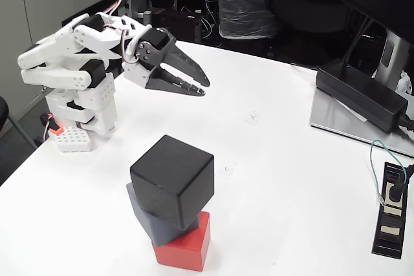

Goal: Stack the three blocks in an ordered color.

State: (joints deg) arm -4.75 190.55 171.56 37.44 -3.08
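Three cubes stand stacked near the front of the white table (278, 179) in the fixed view: the red block (187, 247) at the bottom, the blue-grey block (150, 221) on it, the black block (173, 179) on top, each twisted and offset from the one below. My gripper (202, 86) hangs above and behind the stack at the upper left, well apart from it. Its dark fingers lie nearly together with nothing between them.
A long black power brick (362, 95) lies on a grey monitor base at the right. A black strip with a green cable (391, 214) sits at the right edge. The arm's white base (84, 114) stands at the left edge.
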